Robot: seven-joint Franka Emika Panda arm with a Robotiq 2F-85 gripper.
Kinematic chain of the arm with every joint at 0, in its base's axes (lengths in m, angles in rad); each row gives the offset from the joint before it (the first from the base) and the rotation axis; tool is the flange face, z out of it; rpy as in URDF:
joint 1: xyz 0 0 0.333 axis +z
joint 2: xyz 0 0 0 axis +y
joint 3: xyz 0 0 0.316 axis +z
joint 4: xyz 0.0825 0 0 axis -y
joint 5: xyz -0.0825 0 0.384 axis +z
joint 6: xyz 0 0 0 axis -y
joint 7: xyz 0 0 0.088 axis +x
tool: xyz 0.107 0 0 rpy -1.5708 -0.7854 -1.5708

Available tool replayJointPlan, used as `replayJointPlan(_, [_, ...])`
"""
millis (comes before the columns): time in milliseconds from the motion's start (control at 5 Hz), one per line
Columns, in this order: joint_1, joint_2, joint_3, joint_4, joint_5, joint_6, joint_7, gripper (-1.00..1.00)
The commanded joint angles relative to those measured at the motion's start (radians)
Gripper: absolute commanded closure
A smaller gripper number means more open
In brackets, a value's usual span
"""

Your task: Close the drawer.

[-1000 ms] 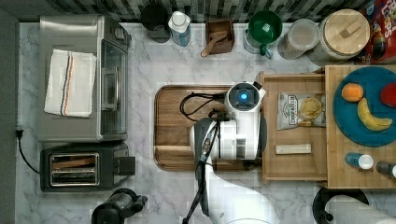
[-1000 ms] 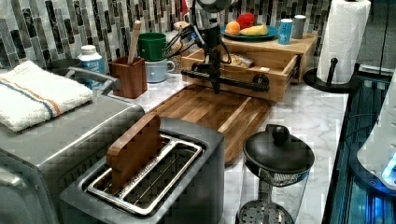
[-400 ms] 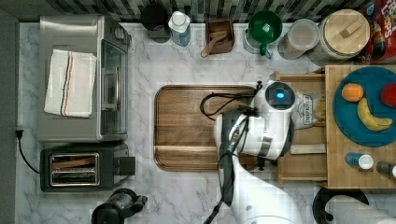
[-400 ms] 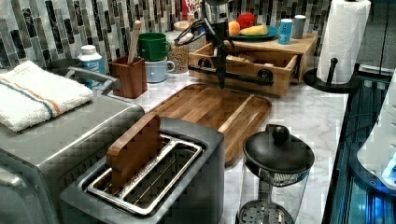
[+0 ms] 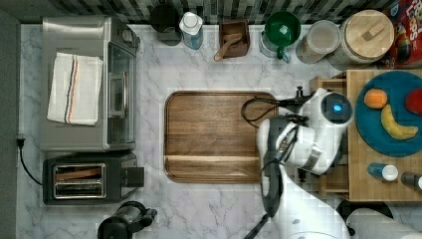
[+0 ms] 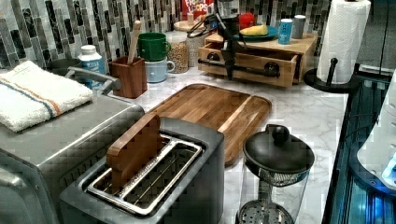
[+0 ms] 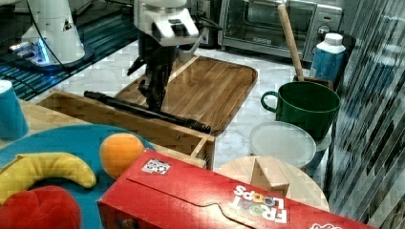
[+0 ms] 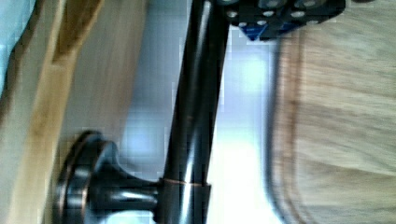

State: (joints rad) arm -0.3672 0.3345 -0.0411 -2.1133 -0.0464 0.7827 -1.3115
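**About half open: robot arm at the drawer's black handle**

Across a marble counter [image 5: 209, 209], a white robot arm [image 5: 308, 144] bends over the top view's right side, where a light-wood drawer [image 6: 250, 63] sits in a low wooden stand [image 6: 285, 46]. In the left view the drawer front stands well out from the stand, the open drawer box showing behind it. In the right view one corner of the drawer box [image 7: 203, 145] is still open to sight beneath a blue plate [image 7: 62, 143] of fruit.

The gripper [image 7: 155, 98] hangs upright, pointing down, directly at the drawer's long black bar handle [image 7: 143, 110], its tip touching or just beside the bar about midway along it. In the left view the gripper [image 6: 229, 70] crosses in front of the same bar [image 6: 247, 69]. In the wrist view the bar [image 8: 196, 116] runs right under the gripper body, one round mount [image 8: 88, 186] fixing it to the wooden front. The fingers are closed, not spread apart.

A large dark wooden tray [image 5: 219, 135] lies flat just beside the drawer front, between it and a toaster oven [image 5: 89, 82] with a folded towel [image 5: 74, 88] on top. A toaster [image 5: 87, 179] stands near the oven. A green mug [image 7: 301, 107] and a red cereal box [image 7: 224, 200] stand close to the stand.
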Motion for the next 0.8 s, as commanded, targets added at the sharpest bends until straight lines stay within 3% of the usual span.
replayJointPlan(200, [-0.138,0.068,-0.133,0.222,0.021,0.07,-0.196,1.0])
replayJointPlan(800, [-0.166,0.031,-0.111,0.174,-0.016,0.088,-0.114,1.0])
